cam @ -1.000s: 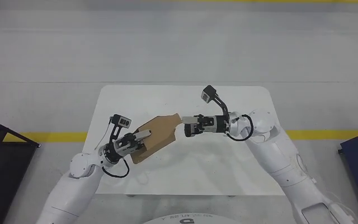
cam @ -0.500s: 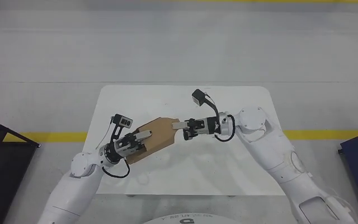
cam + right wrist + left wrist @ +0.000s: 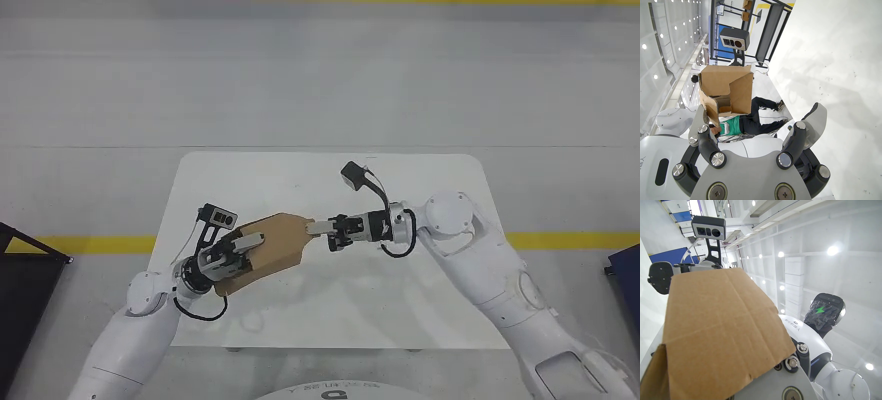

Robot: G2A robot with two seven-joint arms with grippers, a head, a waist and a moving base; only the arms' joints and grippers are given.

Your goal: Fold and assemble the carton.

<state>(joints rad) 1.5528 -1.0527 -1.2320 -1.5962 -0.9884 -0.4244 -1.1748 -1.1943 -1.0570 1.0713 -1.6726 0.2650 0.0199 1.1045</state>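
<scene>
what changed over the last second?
The right gripper pushed in toward the left arm, open, and is now at the carton's near end. Its wrist rolled as it came. The carton shifted slightly toward the left arm's side. The left gripper kept its hold on the carton, and nothing was let go. The table is unchanged.
</scene>
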